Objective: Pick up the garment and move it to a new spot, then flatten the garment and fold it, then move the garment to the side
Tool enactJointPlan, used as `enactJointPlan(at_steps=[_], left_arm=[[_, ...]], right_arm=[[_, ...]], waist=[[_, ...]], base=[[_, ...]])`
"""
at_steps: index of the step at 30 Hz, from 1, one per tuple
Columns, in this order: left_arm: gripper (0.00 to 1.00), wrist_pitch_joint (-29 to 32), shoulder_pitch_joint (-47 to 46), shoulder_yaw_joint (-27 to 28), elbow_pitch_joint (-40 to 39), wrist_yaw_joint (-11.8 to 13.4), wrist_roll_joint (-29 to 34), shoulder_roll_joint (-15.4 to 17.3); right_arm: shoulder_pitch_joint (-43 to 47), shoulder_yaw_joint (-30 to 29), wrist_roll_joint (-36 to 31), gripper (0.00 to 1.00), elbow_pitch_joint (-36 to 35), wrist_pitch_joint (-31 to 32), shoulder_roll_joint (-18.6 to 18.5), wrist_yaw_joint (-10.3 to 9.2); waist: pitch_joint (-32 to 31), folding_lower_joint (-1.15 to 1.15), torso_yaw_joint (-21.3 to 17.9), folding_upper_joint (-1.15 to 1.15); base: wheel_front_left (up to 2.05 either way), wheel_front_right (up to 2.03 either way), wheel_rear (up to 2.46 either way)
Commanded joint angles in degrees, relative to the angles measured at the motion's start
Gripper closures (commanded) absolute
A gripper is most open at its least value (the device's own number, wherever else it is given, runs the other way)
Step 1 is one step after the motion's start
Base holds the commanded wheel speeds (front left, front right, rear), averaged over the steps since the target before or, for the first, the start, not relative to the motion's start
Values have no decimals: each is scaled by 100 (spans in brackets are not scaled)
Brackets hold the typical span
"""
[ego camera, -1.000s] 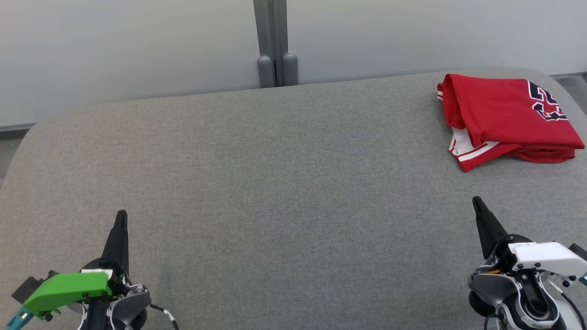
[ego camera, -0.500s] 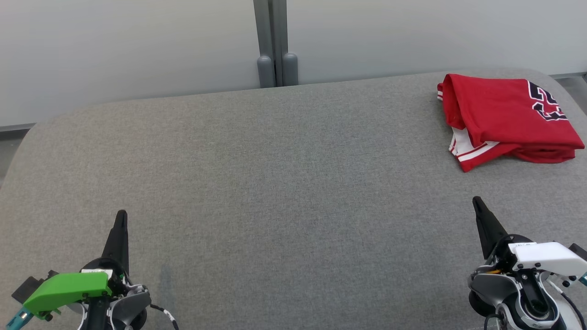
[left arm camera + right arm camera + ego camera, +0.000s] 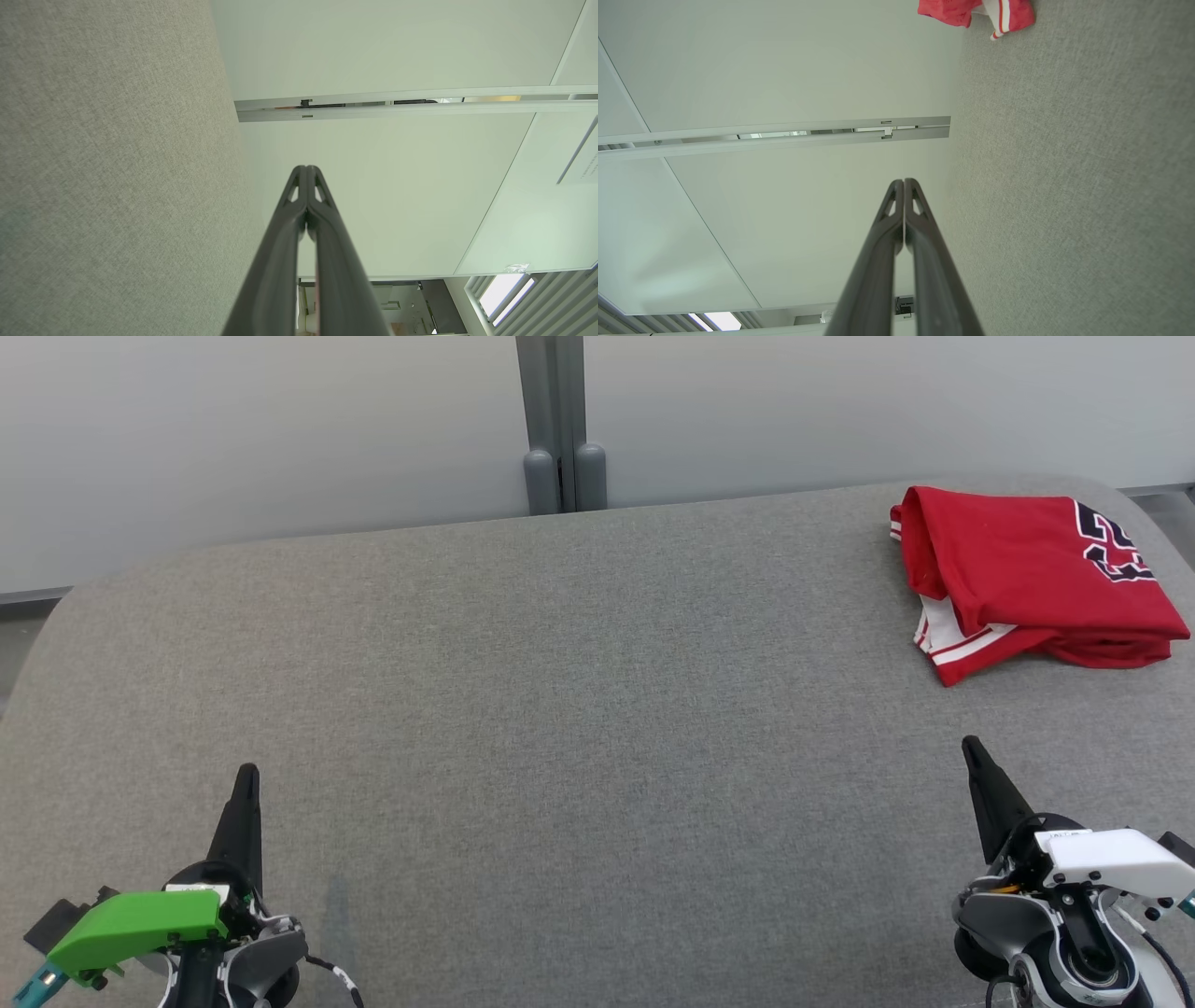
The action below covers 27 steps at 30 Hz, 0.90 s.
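The garment (image 3: 1027, 574) is a red jersey with white trim and dark lettering, folded into a compact stack at the far right of the grey fabric table (image 3: 560, 709). Its edge also shows at the top of the right wrist view as the garment (image 3: 976, 11). My left gripper (image 3: 246, 775) rests at the lower left, shut with nothing in it, far from the jersey. My right gripper (image 3: 971, 747) sits at the lower right, shut and empty, a short way in front of the stack. The wrist views show the left gripper (image 3: 306, 169) and the right gripper (image 3: 903, 182) with fingers pressed together.
Pale partition panels (image 3: 280, 439) with a grey post (image 3: 560, 425) stand right behind the table's far edge. The table's rounded corners drop off at the left and right, and the jersey lies near the right corner.
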Motion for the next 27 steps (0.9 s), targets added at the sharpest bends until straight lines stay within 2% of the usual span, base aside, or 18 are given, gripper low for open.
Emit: enactJointPlan(at_steps=[1,27], left_arm=[[100,17,-63,14,-13,-37,-15,4],[100,17,-63,14,-13,-37,-15,4]], right_arm=[[-36,-13,-17,100,10,22,2,4],[-37,-16,-22,100,9,27,4,4]], waist=[[0,0,0,0],[0,0,0,0]], base=[[0,0,0],[0,0,0]])
